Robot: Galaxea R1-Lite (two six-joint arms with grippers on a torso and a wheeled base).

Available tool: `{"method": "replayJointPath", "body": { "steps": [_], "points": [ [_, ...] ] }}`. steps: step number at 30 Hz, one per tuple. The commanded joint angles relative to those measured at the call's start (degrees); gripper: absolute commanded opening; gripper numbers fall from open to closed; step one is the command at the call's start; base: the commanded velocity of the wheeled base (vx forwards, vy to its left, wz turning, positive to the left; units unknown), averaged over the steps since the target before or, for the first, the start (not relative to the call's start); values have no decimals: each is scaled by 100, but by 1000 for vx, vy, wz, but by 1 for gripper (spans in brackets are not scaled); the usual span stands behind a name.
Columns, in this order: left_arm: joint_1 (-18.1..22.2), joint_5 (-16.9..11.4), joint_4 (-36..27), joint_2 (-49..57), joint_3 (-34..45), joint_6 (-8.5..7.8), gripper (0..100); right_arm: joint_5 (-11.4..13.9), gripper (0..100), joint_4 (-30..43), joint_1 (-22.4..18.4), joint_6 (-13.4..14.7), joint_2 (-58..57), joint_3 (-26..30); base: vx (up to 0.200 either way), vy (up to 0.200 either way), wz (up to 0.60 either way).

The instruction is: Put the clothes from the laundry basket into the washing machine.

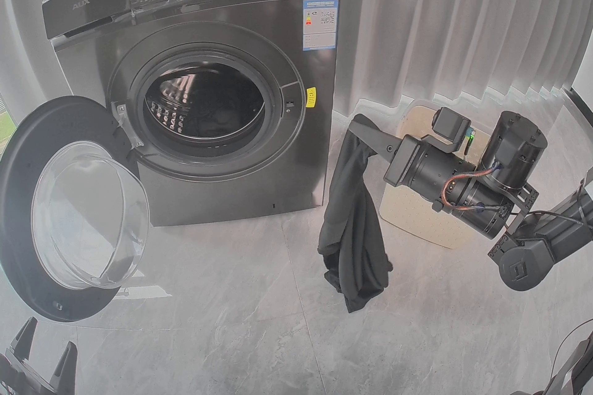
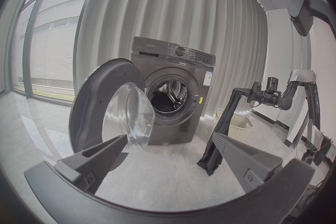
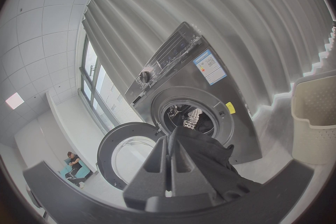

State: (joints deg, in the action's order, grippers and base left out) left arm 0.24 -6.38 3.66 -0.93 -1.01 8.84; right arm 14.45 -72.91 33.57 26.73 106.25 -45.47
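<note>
right jaws: clamped on hanging black cloth garment (image 1: 352, 223) | left jaws: open, empty | dark grey front-loading washing machine (image 1: 241, 192): door open

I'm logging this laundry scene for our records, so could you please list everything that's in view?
washing machine: one, dark grey, standing against the curtain, drum open
door: one, dark rim with a clear glass bowl, swung open to the robot's left
garment: one, black, hanging from the right claw beside the machine's right edge
laundry basket: one, cream, on the floor right of the machine, behind the right arm
curtain: one, pale grey, behind machine and basket
floor: grey tiles
window: one, large, left of the curtain
left claw: one, dark grey, open, low near the door
right claw: one, black, shut on the garment, raised right of the drum opening
</note>
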Motion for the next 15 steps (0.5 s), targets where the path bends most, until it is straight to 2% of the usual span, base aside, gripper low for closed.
{"method": "replayJointPath", "body": {
  "steps": [1, 5, 13, 15],
  "points": [
    [2, -4, 3, 84, 92, 4, 100, 6, 0, -21, 44, 16, 9, 3, 0, 0, 0],
    [2, -4, 3, 84, 92, 4, 100, -3, 0, -39, 53, 42, 27, 30, 0, 0, 0],
    [2, -4, 3, 84, 92, 4, 100, -3, 0, -48, 123, 42, 18, 109, 0, 0, 600],
    [2, 5, 3, 84, 92, 4, 100, -3, 0, -39, 123, 42, 18, 117, 0, 0, 0]
  ]
}}
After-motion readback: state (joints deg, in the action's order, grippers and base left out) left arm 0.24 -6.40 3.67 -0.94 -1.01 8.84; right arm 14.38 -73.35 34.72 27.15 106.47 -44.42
